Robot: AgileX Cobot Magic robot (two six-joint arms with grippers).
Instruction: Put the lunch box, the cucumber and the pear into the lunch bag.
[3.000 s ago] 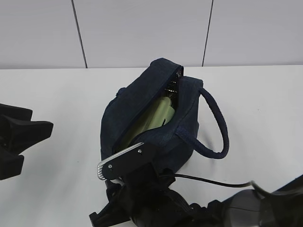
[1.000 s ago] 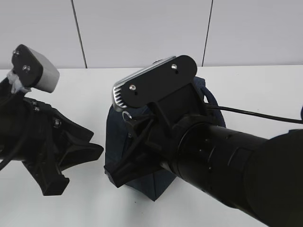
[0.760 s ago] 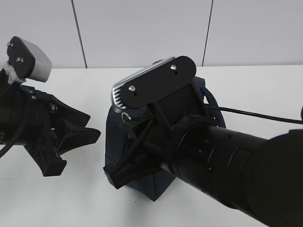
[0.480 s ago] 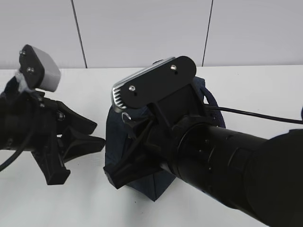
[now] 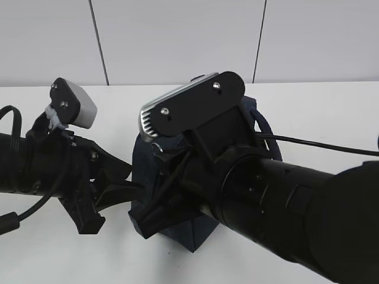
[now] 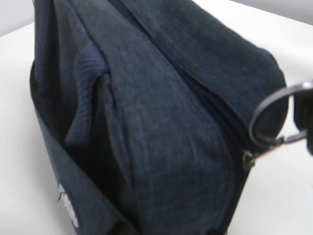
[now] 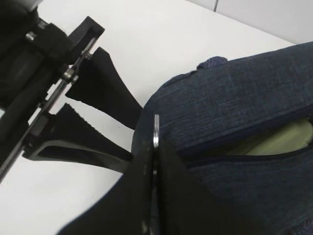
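Exterior: the lunch bag (image 5: 177, 228) stands on the white surface (image 5: 331, 118), my left fingers (image 5: 112, 189) spread at its left side. Left wrist: the ring pull (image 6: 276, 117) stands at the bag's end. Right wrist: my right fingers (image 7: 154, 147) pinch that ring; the lunch box (image 7: 283, 139) shows inside.

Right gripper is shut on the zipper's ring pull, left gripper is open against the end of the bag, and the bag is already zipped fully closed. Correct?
Not quite: the lunch bag isn't fully closed. The right wrist view shows a gap in its opening with the pale green lunch box visible inside. The rest holds: right gripper shut on the ring pull, left gripper open at the bag's end.
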